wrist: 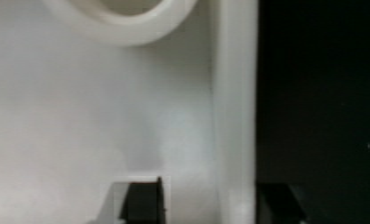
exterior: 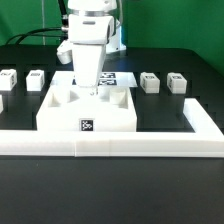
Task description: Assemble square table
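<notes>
While the arm reaches straight down over the slab (exterior: 88, 108), its gripper (exterior: 90, 90) stands upright and the fingers (wrist: 143, 203) straddle the slab's rim, still closing. The wrist view cuts off their upper parts. Legs (exterior: 150, 80) lie well apart to both sides on the black table (exterior: 40, 190).
</notes>
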Action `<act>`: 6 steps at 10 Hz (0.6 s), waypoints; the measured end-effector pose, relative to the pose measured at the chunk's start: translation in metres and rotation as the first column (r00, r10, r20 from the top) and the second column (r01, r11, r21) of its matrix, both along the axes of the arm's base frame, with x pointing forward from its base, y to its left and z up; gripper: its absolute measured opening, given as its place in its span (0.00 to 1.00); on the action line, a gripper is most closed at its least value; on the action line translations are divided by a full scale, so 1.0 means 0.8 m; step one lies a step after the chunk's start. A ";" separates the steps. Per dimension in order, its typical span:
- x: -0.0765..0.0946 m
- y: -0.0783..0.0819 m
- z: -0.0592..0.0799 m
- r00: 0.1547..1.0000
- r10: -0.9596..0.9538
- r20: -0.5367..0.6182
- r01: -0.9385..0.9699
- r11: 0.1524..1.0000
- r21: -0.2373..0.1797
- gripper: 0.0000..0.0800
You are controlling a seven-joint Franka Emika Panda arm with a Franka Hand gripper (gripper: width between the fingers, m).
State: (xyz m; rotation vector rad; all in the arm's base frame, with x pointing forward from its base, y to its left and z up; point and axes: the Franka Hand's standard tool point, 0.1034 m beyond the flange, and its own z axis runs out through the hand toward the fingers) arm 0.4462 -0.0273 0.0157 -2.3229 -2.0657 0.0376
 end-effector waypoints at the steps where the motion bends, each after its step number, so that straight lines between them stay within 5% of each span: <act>1: 0.000 0.000 0.000 1.000 0.000 0.000 0.000 1.000 0.000 0.09; 6: 0.000 -0.001 0.000 1.000 -0.002 0.001 0.002 1.000 0.000 0.07</act>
